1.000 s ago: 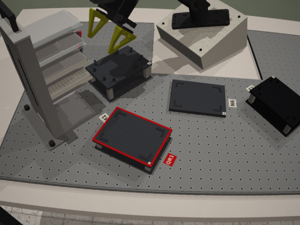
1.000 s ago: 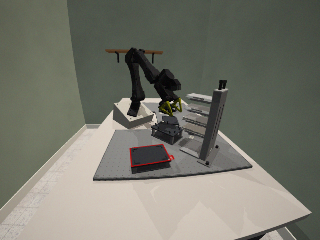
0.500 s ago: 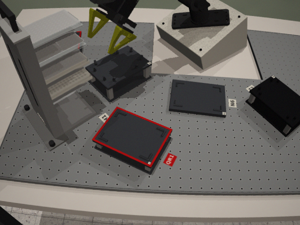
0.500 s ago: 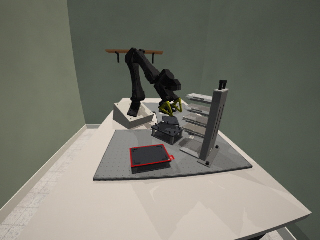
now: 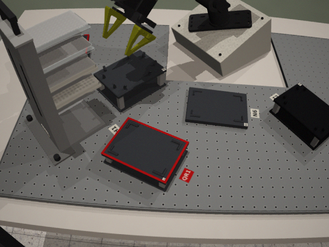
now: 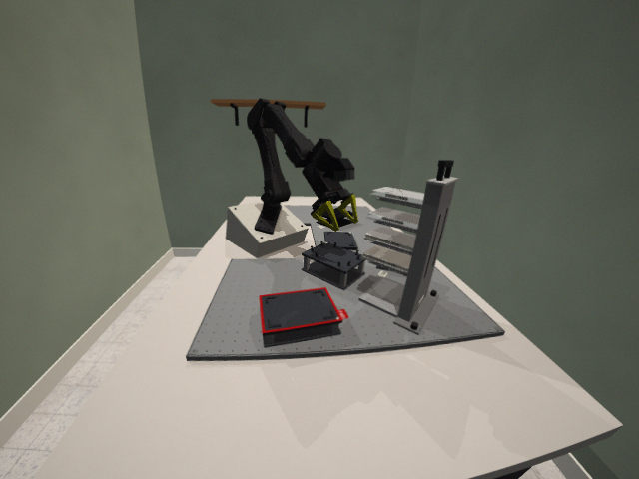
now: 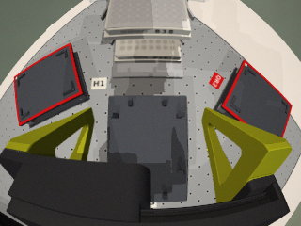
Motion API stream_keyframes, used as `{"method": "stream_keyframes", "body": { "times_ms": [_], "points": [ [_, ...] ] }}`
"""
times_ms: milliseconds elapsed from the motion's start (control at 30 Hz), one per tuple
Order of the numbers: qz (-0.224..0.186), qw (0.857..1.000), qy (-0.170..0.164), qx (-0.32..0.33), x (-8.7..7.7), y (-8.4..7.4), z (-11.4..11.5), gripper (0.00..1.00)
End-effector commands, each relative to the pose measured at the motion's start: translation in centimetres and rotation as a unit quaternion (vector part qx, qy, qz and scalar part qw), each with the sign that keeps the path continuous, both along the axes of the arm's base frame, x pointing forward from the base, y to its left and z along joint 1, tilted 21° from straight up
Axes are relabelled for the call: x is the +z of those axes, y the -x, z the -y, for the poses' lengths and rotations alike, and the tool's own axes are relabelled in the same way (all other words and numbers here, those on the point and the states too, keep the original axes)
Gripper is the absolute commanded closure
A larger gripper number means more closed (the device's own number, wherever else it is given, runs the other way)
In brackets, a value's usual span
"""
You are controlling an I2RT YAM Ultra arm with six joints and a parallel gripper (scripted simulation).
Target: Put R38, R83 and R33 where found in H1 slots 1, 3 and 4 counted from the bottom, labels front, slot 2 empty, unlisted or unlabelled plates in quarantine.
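Hotel H1 holds a plate at each of its four levels. Top plate and third plate look clear; their front labels are not readable. A plate front reading R38 seems to be at the second level. The bottom plate looks beige, its front apparently blank. My gripper is open and empty, above and behind regrip nest RG. RG, QR1 and QR2 bear no plate.
The flat recovery nest N6 bears no plate. The raised landing nest L1 stands at the right in the top view, with no plate seen on it. The arm's sloped base block stands behind the nests.
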State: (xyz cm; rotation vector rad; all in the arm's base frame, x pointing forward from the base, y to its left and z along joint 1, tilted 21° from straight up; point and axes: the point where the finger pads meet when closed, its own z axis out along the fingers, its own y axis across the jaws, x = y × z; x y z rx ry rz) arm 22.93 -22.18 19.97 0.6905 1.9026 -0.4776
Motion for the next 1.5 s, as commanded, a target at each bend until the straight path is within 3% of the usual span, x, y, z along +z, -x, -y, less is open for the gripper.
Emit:
{"method": "stream_keyframes", "body": {
  "times_ms": [0, 233, 267, 300, 700, 767, 800, 833, 1233, 1333, 1367, 1467],
  "points": [
    [-0.001, 1.0, 0.001, 0.001, -0.2, 0.9, -0.6, 0.0],
    [0.007, 1.0, 0.01, 0.004, -0.1, 0.4, -0.4, 0.0],
    [-0.004, 1.0, -0.001, 0.004, -1.4, 0.3, -0.3, 0.0],
    [-0.005, 1.0, -0.002, 0.004, -1.6, 0.3, -0.2, 0.0],
    [-0.005, 1.0, -0.002, 0.006, -3.5, -0.3, 0.1, 0.0],
    [-0.005, 1.0, -0.002, 0.006, -3.5, -0.3, 0.1, 0.0],
    [0.003, 1.0, 0.007, 0.006, -2.5, -0.6, 0.4, 0.0],
    [-0.005, 1.0, -0.002, 0.006, -3.8, -0.4, 0.1, 0.0],
    [-0.005, 1.0, -0.003, 0.004, -5.7, -0.8, 0.6, 0.0],
    [0.0, 1.0, 0.003, 0.004, -5.0, -1.0, 0.8, 0.0],
    [0.016, 1.0, 0.02, 0.004, -3.4, -1.1, 0.8, 0.0],
    [0.01, 1.0, 0.013, 0.005, -3.6, -1.6, 1.2, 0.0]
  ]
}}
